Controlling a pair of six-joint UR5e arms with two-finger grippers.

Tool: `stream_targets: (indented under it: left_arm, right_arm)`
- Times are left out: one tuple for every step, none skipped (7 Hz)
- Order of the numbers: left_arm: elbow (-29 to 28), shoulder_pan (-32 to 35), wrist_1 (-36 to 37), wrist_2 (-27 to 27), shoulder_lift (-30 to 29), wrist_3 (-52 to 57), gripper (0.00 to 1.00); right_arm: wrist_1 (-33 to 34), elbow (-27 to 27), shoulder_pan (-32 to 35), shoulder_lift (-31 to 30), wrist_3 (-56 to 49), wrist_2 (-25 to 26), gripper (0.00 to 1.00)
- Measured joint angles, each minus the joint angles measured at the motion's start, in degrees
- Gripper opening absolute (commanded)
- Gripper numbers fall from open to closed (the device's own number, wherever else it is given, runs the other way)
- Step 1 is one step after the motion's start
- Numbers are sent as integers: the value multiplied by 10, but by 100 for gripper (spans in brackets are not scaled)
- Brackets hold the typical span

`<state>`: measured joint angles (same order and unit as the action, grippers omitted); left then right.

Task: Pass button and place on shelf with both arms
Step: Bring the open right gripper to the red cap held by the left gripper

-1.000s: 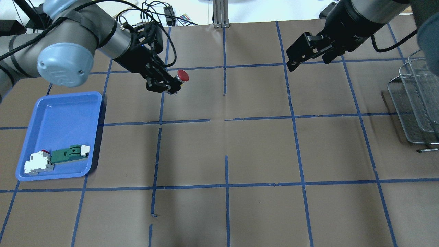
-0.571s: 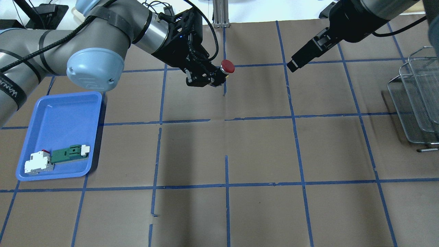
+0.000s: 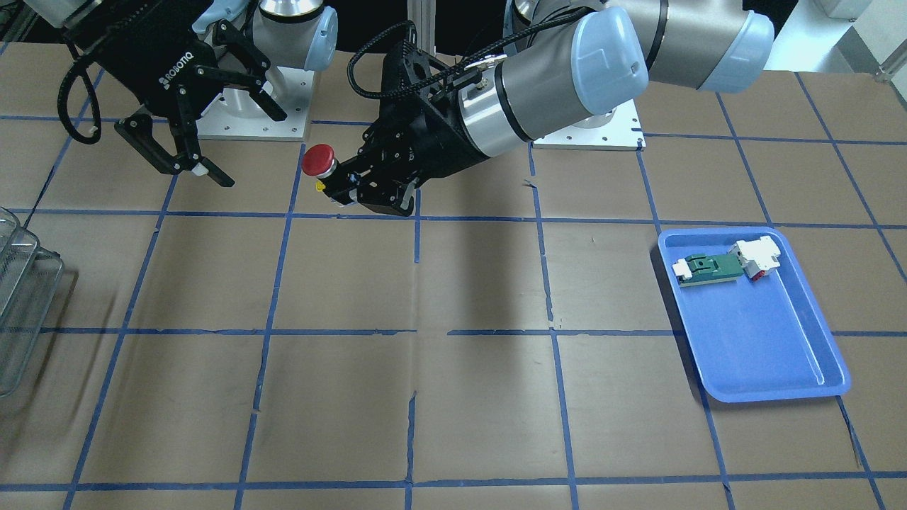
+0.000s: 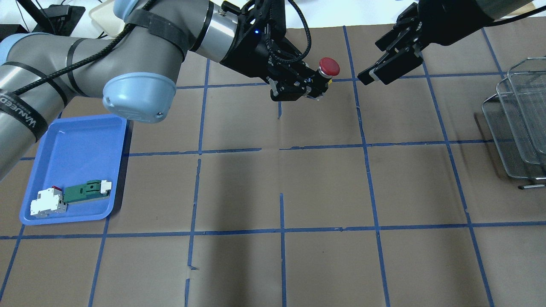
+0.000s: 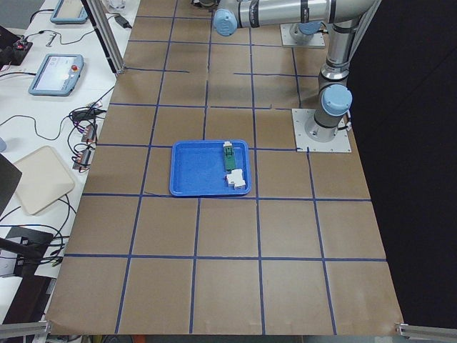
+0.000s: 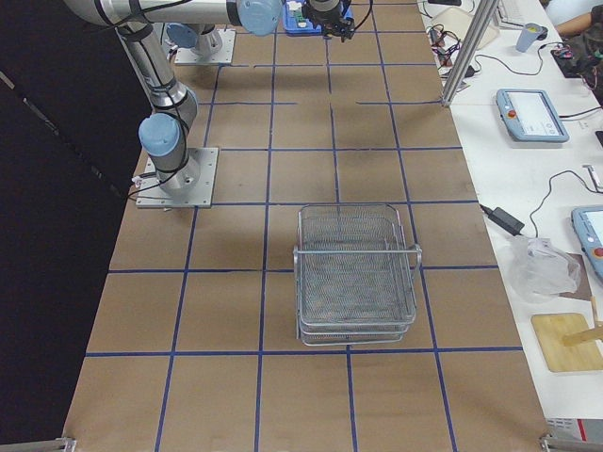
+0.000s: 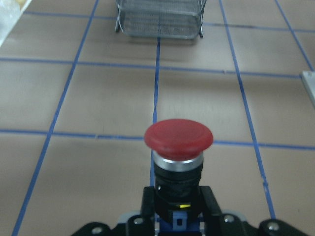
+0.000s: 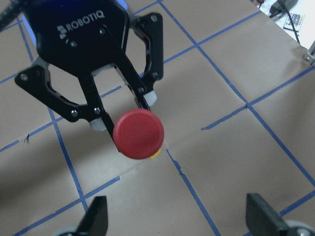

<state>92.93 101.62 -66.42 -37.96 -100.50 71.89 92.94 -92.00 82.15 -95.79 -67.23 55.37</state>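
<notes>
The button (image 4: 329, 66), a red mushroom cap on a black body, is held by its body in my left gripper (image 4: 318, 83), above the far middle of the table. It also shows in the front view (image 3: 318, 159), the left wrist view (image 7: 178, 137) and the right wrist view (image 8: 139, 133). The cap points toward my right gripper (image 4: 375, 74), which is open, empty and a short way to its right, not touching it. In the front view the right gripper (image 3: 244, 145) has its jaws spread. The wire shelf (image 4: 518, 128) stands at the right edge, also in the exterior right view (image 6: 356, 273).
A blue tray (image 4: 76, 140) at the left holds a green-and-white part (image 4: 87, 189) and a white part (image 4: 47, 202). Brown paper with blue tape lines covers the table. The shelf (image 7: 158, 19) lies straight ahead in the left wrist view.
My left arm has carried the button to the right and farther back, close to my right gripper. My right gripper has turned and shifted slightly, staying open.
</notes>
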Motion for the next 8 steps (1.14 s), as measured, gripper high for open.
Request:
stream_targets:
  left_arm:
    - [2,3,2,11,1,-5,0]
    - [4,4,6,22,1,-9,0]
    - [5,4,11,28,1,-11,0]
    - [5,4,14,32,1,-13,0]
    - [6,4,15,33,1,-14,0]
    - [6,4,16,34,1,-15,0]
    - [6,4,17,34,1,-16,0]
    - [6,3,17,34,1,-16,0]
  right_arm:
    - [-3,-2,0,-9,-16,-13,99]
    - [-7,-6,-1,-14,-30,-18,100]
    - [-12,-10,-1,-17,-42,-20,100]
    - [-19,-12,1,-20,-49,-20,100]
    - [-28,-13,2,-21,-56,-20,100]
    - [-39,-14,3,-22,-71,-19,100]
    - [-58,-14,3,-22,-100,-19,100]
    - [-78,-12,3,-21,-135,-20,100]
